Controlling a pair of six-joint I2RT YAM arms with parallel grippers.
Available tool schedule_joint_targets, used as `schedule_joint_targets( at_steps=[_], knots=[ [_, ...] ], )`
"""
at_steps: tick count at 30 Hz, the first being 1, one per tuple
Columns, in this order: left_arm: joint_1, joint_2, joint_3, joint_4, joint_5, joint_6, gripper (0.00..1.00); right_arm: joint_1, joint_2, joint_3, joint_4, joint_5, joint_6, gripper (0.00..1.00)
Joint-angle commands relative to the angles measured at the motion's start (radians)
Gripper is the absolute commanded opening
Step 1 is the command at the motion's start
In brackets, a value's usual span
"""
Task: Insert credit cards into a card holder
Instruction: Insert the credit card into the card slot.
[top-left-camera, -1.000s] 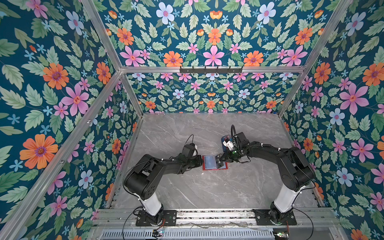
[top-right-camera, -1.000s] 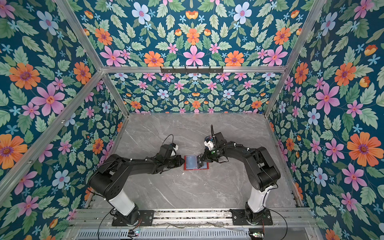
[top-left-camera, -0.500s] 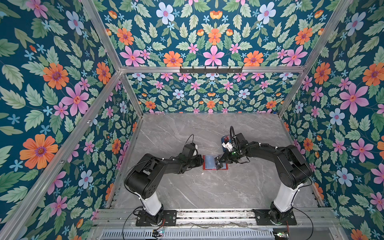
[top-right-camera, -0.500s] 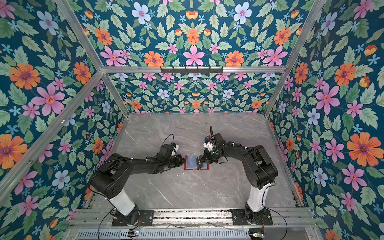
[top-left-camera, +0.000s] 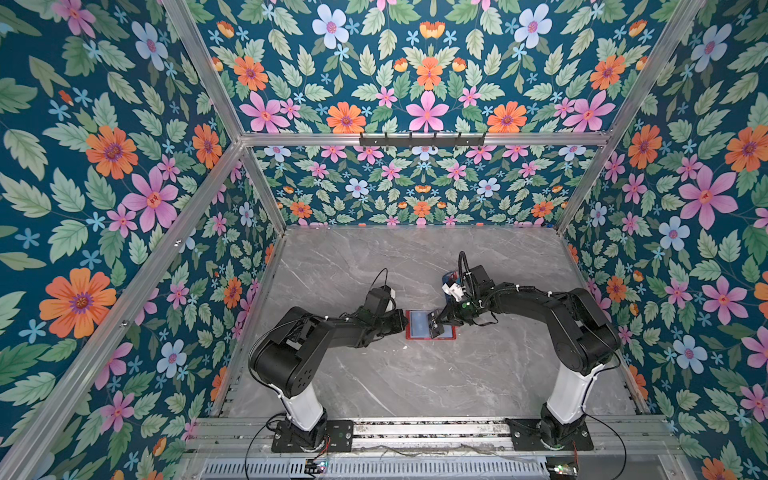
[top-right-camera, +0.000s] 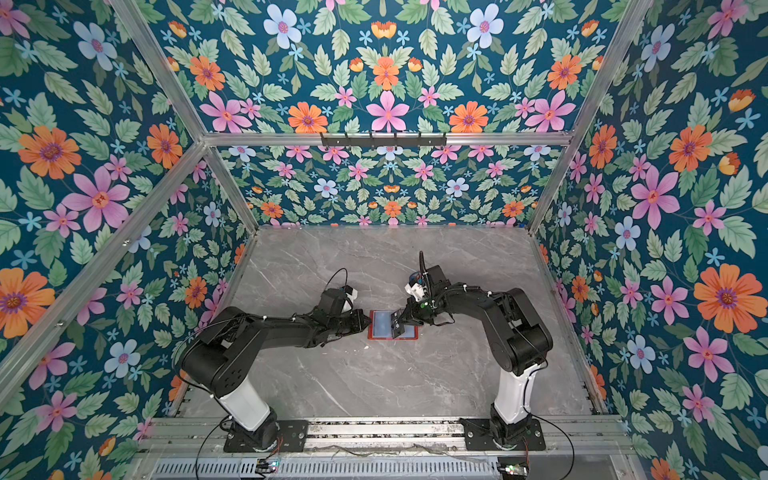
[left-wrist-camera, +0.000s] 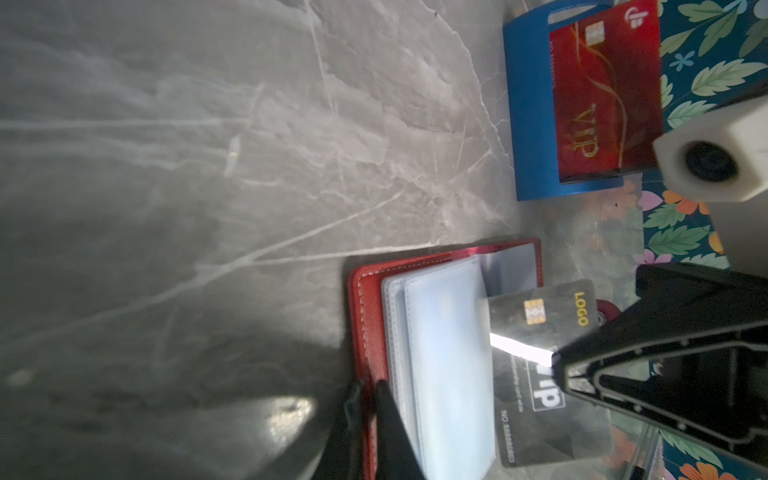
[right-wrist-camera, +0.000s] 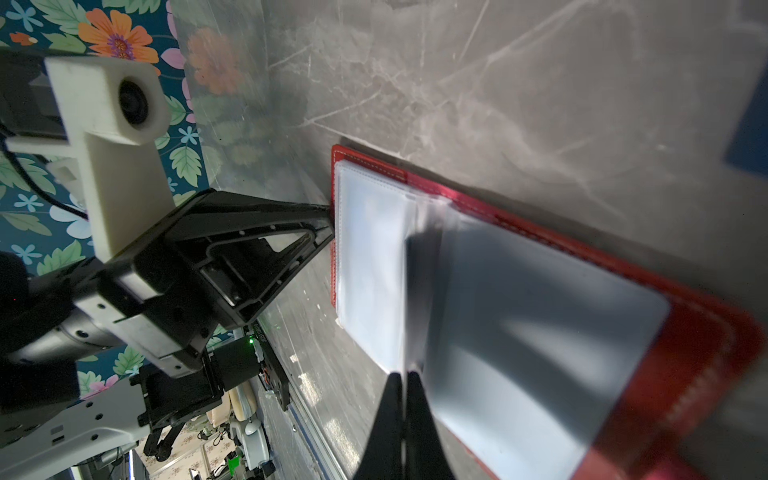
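- Barely anything is seen to have changed over the last second. In both top views the right end effector (top-left-camera: 434, 328) has been carried a little further toward 9 o'clock across the open card holder (top-left-camera: 428, 337). The left end effector (top-left-camera: 401, 322) has been kept where it was.
- From that small shift it is judged that a card is being fed sideways toward the sleeves, and that the insertion is not yet finished.
- The right end effector is closed fully on a dark VIP card (left-wrist-camera: 540, 374), which is pinched by its trailing half.
- In the left wrist view most of this card is seen outside the clear sleeves (left-wrist-camera: 444, 332). Its leading edge lies at, or just under, the lip of one sleeve; how deep it has gone cannot be told.
- The left end effector is closed almost fully on the red cover at the card holder's 9 o'clock edge, so the holder is held spread open on the desk (top-left-camera: 415, 386).
- The card holder lies directly beneath the right end effector and extends from it toward 9 o'clock, with the gripped card between the two.
- A blue card rack (left-wrist-camera: 528, 124) carrying a red VIP card (left-wrist-camera: 606, 91) is found near the holder at about 1 o'clock, apart from it and untouched.
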Motion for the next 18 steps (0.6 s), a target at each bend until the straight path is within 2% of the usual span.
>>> schedule_joint_targets(
  at_steps=[1, 18],
  knots=[
    [0.000, 0.005, -0.011, -0.124, -0.025, 0.013, 0.12, 0.001, 0.009, 0.003, 0.024, -0.020, 0.009, 0.00],
    [-0.011, -0.015, -0.049, -0.103, -0.022, -0.009, 0.10, -0.003, 0.026, -0.021, 0.101, -0.005, 0.052, 0.00]
  ],
)
